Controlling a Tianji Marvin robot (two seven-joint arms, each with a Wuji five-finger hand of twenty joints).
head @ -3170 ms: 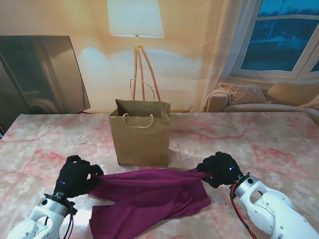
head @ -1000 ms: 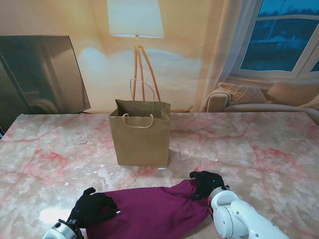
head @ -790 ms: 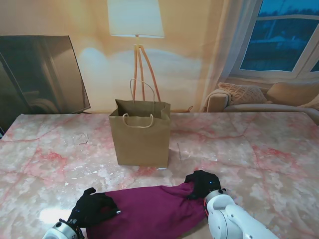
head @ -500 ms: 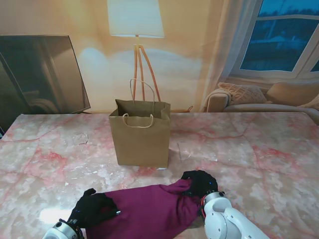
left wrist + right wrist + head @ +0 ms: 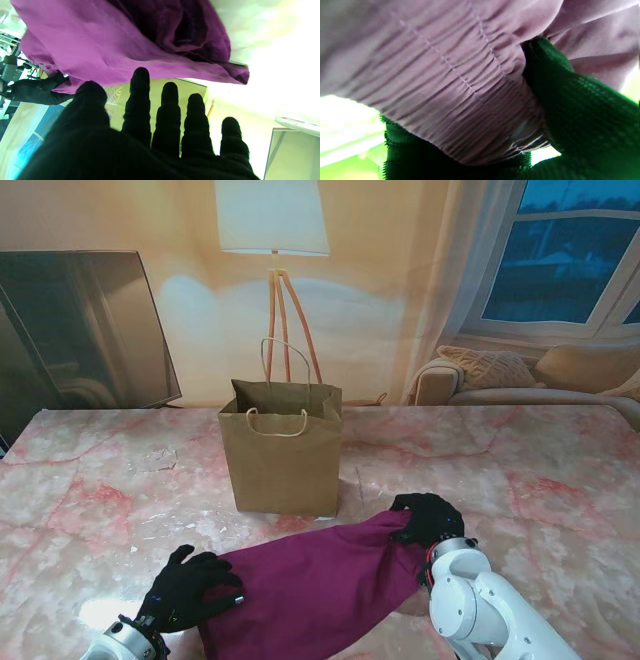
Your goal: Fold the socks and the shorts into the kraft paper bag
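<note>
Stand view shows the shorts (image 5: pixel 310 585) mid-fold before the bag (image 5: pixel 283 448), right hand (image 5: pixel 428 518) pinching their waistband, left hand (image 5: pixel 188 588) spread and empty; next, fold that end across.

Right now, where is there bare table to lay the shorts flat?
Bare marble lies left of the kraft paper bag and right of the right hand. The near middle is crowded: purple shorts stretch between the left hand and the right.
</note>
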